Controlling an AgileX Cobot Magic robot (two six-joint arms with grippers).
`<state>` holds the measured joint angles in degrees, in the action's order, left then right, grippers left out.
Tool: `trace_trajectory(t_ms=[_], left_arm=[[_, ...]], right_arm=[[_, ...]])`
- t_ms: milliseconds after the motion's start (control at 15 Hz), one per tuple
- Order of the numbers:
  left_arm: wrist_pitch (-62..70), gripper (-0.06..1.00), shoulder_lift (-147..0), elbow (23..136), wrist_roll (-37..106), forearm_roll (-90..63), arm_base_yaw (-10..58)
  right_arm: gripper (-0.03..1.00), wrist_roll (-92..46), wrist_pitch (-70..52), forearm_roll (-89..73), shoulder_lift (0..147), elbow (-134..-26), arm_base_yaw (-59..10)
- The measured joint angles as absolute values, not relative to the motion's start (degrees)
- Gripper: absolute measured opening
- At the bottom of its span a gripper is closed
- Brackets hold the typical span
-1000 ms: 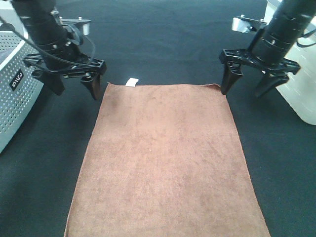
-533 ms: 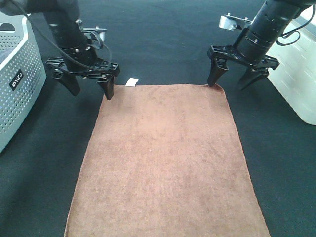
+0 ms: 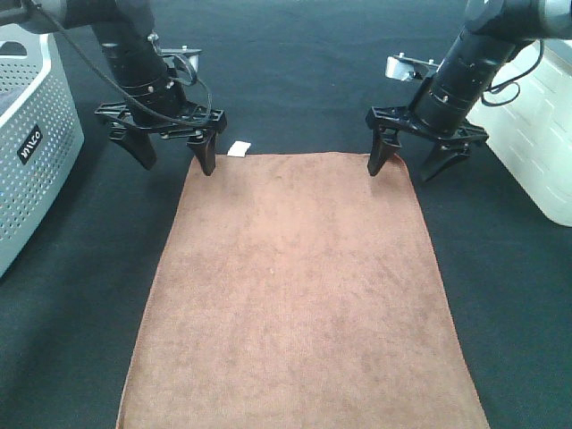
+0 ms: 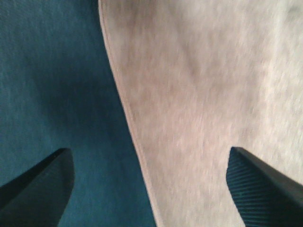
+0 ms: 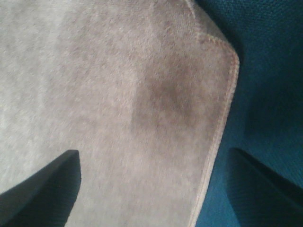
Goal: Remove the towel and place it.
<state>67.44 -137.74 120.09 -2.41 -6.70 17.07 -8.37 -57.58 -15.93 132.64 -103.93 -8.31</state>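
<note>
The towel (image 3: 299, 295) lies flat on the dark mat (image 3: 80, 313), with its tag (image 3: 239, 149) at the far edge. The left gripper (image 3: 177, 164) and right gripper (image 3: 400, 172) each straddle a far corner, jaws spread wide, holding nothing.

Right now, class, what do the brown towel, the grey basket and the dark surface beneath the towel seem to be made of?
The towel: soft terry-like cloth, matte, fuzzy nap with a stitched hem. The basket: probably moulded plastic, smooth grey, rows of small holes. The surface: seemingly dark fabric or mat, finely textured.
</note>
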Motion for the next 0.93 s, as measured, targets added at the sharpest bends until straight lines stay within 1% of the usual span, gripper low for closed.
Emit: trace_trajectory(t_ms=[267, 467, 800, 933], left_arm=[[61.4, 0.80, -139.5, 120.1, -2.4, -7.6, 17.1], [59.1, 0.79, -141.3, 120.1, -2.4, -7.4, 17.0], [58.0, 0.79, -142.6, 120.1, -2.4, -10.7, 12.4], [57.9, 0.79, -143.7, 120.1, -1.5, -13.3, 11.7]], right_arm=[[0.76, -8.4, -53.6, -16.0, 135.4, -104.1, -8.3], [0.76, -6.4, -48.4, -11.7, 135.8, -104.1, -8.3], [0.76, -5.4, -43.8, -7.6, 135.8, -104.1, -8.3], [0.76, -5.4, -42.4, -7.6, 135.9, -104.1, -8.3]])
